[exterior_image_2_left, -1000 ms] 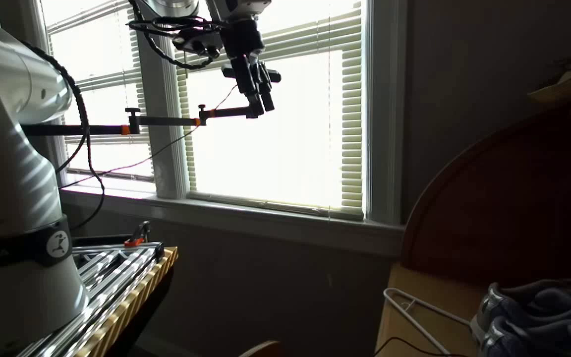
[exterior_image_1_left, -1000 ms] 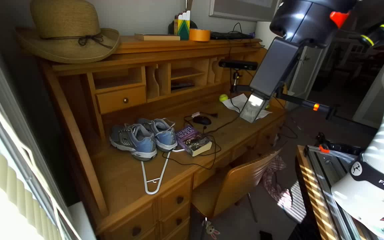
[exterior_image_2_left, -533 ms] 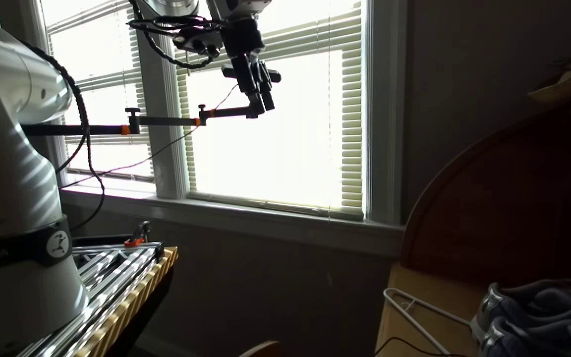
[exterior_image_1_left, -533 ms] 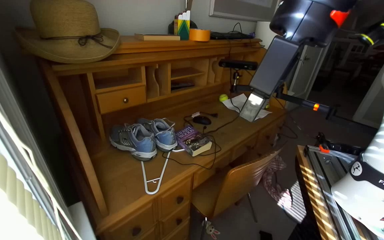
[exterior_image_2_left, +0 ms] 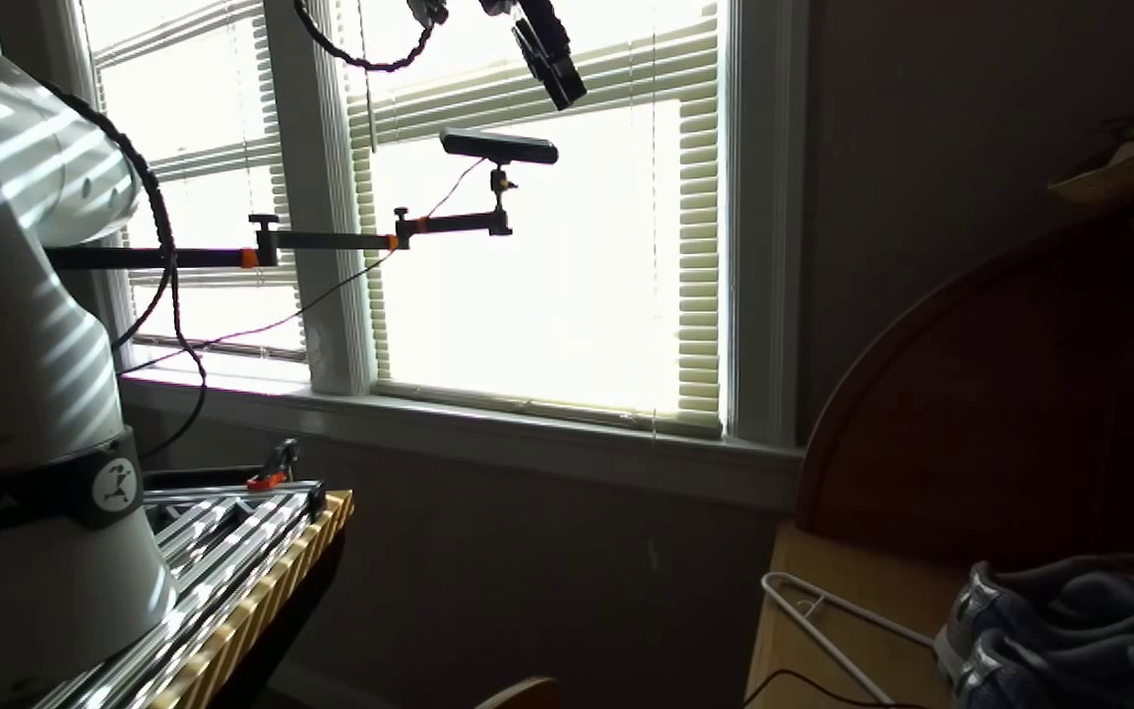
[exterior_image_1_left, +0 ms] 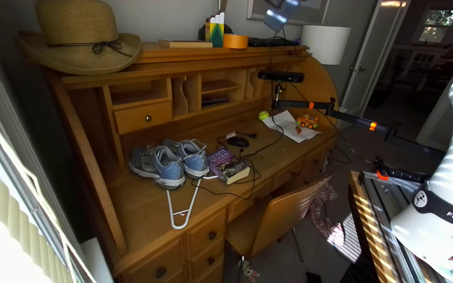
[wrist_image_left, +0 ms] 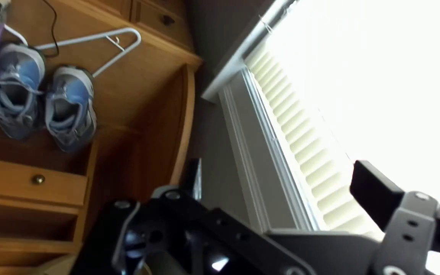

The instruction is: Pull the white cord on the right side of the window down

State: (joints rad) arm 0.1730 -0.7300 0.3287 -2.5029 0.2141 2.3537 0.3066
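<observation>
The claw (wrist_image_left: 281, 176) is released: the wrist view shows its fingers standing wide apart. In an exterior view it hangs high up, dark against the upper part of the window (exterior_image_2_left: 547, 295), to the left of the white cord (exterior_image_2_left: 654, 345) as I look at it there. The cord drops straight down the right side of that window, in front of the pale blind (exterior_image_2_left: 700, 295), its lower part passing the sill (exterior_image_2_left: 567, 433). Seen from the wrist, the thin line slants over the brightness toward one fingertip, where I lose it; whether they touch I can't make out. Below the claw in an exterior view sits a black camera bar (exterior_image_2_left: 500, 147). Over on the tabletop (exterior_image_1_left: 144, 228), a pair of sneakers (exterior_image_1_left: 169, 169) partly hides a white hanger (exterior_image_1_left: 178, 227), with a paperback book (exterior_image_1_left: 228, 165) just beside and a mouse (exterior_image_1_left: 237, 141) near that. A straw hat (exterior_image_1_left: 81, 31) rests on the ledge (exterior_image_1_left: 195, 58) above.
</observation>
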